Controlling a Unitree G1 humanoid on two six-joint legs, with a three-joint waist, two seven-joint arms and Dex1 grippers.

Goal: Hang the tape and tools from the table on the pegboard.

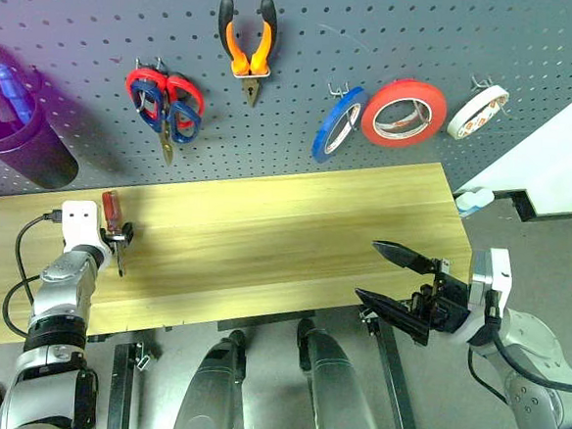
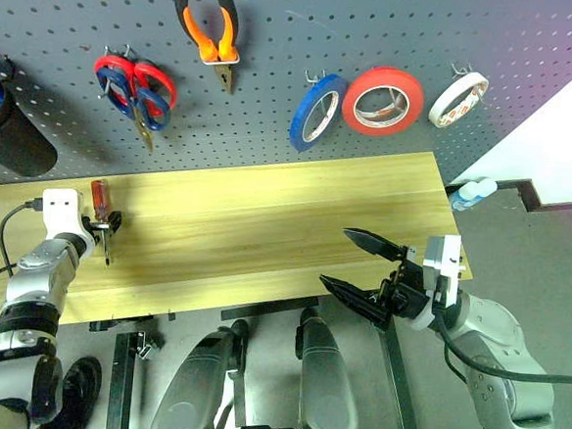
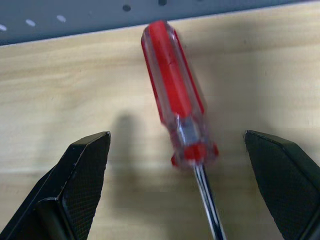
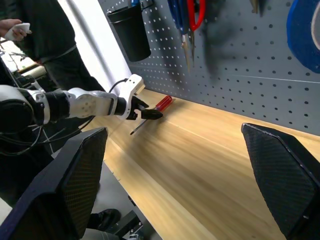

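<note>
No readable text, labels or numbers anywhere.

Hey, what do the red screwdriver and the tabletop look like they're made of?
The screwdriver: its handle looks like glossy clear plastic over a red core, since light glints on it and the red shows through; the shaft looks like polished steel, thin and shiny. The table: pale yellowish wood in planks, with visible grain lines and seams, matte or lightly sealed; solid or veneer is not clear.

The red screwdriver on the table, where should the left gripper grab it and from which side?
Grip the screwdriver across its thick red handle, coming from the shaft end. It lies flat on the table, handle toward the pegboard, already between the left gripper's open fingers.
</note>
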